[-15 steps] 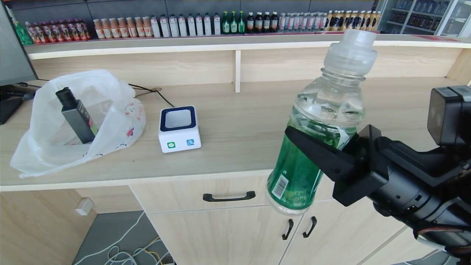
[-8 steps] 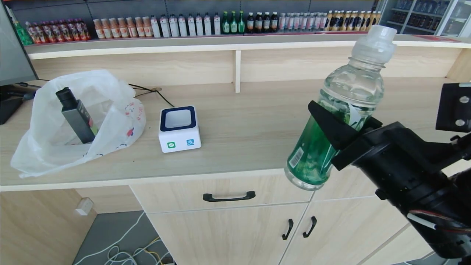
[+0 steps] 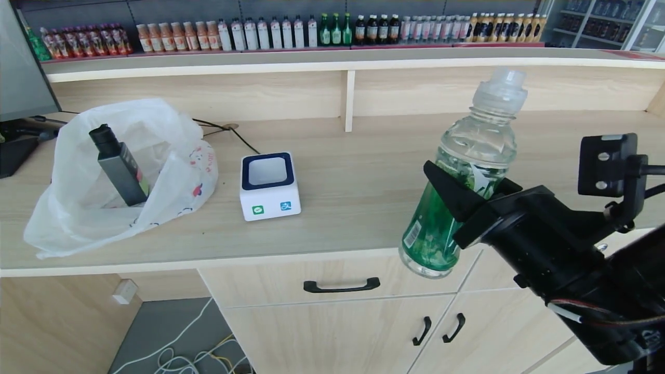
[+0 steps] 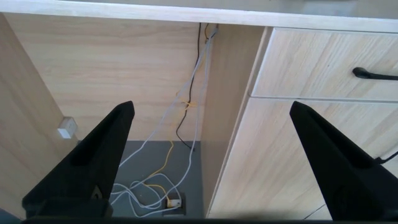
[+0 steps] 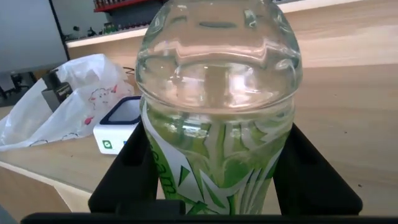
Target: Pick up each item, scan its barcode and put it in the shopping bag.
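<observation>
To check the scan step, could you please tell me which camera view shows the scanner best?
The head view: the scanner sits whole on the counter, top window visible. The right wrist view catches just part of it beside the bottle. The left wrist view faces cupboard fronts.

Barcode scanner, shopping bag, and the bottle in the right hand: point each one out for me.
barcode scanner point(image 3: 270, 200), head view, white front face
shopping bag point(image 3: 179, 169), head view, side wall nearest the scanner
bottle point(image 3: 480, 153), head view, clear body above the label
</observation>
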You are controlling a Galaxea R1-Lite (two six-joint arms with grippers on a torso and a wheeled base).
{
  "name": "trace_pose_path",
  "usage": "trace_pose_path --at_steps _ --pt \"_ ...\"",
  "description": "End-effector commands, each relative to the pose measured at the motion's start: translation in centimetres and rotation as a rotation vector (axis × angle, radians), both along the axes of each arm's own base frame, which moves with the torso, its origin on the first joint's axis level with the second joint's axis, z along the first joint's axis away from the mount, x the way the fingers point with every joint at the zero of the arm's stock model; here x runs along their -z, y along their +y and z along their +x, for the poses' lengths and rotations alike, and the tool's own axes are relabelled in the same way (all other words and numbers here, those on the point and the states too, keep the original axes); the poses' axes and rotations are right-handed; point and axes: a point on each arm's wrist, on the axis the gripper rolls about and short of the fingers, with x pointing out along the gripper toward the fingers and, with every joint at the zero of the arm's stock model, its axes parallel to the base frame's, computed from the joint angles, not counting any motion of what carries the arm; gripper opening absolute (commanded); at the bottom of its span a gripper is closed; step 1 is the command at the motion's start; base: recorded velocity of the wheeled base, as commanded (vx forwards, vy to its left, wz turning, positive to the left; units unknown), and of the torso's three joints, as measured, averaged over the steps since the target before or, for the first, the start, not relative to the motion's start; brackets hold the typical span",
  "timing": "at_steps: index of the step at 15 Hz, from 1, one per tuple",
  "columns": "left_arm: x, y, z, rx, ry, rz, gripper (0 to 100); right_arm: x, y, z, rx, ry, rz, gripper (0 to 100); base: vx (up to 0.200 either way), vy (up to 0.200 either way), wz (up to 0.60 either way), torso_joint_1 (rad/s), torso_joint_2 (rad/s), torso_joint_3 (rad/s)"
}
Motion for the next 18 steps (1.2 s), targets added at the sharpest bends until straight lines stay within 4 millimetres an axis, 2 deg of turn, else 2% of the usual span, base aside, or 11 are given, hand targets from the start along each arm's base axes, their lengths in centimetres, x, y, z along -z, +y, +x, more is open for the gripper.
trace_pose_path --at_steps 1,3,10,14,16,18 --pt "0.0 0.0 0.0 -0.002 -0.001 -0.001 100 -0.1 -0.2 -0.2 0.004 -0.007 0.006 0 0.000 0.200 0.00 0.007 0.00 0.002" --pt "0.0 0.0 0.0 -0.002 -0.001 -0.001 100 0.4 -0.3 -0.3 0.003 0.008 -0.010 0 0.000 0.200 0.00 -0.002 0.00 0.002" --pt "0.0 0.0 0.0 -0.002 -0.001 -0.004 100 0.2 -0.4 -0.2 0.000 0.011 0.016 0 0.000 0.200 0.00 0.002 0.00 0.001" --pt "0.0 0.0 0.0 -0.002 -0.001 -0.004 100 1.2 -0.8 -0.7 -0.002 0.027 -0.040 0 0.000 0.200 0.00 0.001 0.00 0.001" --pt "0.0 0.0 0.0 -0.002 -0.001 -0.001 100 0.4 -0.7 -0.6 -0.002 0.000 -0.022 0 0.000 0.200 0.00 0.002 0.00 0.002" --pt "0.0 0.0 0.0 -0.002 -0.001 0.001 100 0.3 -0.7 -0.6 -0.002 -0.003 -0.018 0 0.000 0.000 0.00 0.000 0.00 0.000"
